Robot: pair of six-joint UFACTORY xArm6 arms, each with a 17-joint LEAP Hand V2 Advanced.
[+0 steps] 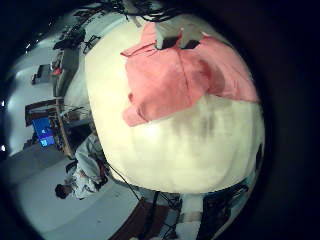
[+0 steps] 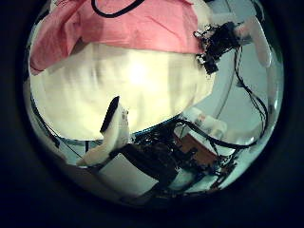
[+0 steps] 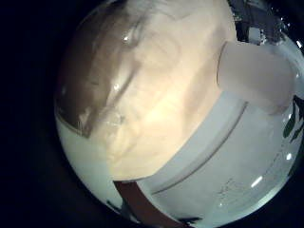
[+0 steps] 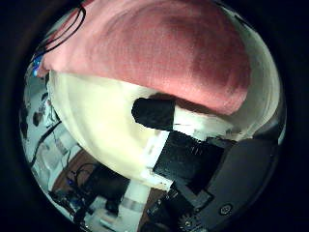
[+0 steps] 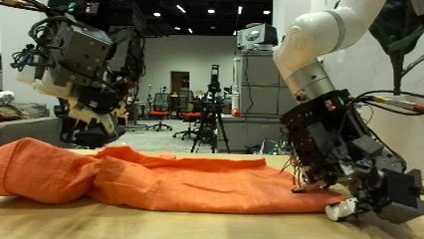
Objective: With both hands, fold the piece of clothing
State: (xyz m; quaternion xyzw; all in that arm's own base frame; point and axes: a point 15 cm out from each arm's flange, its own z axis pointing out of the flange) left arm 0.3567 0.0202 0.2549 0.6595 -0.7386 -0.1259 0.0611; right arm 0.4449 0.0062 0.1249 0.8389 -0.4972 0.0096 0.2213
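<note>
Outside view: orange garment (image 5: pixel 159 177) lies crumpled on the table (image 5: pixel 80 221). Right hand (image 5: pixel 347 179) presses its edge, fingers straight-ish. Left hand (image 5: pixel 83 75) hangs above, fingers loose, holding nothing.

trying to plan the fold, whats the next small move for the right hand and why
Probably curl the right hand fingers onto the garment's near edge. It sits low at the table, right beside the orange garment, but no grip shows yet. The left hand hangs above the cloth's far end.
</note>
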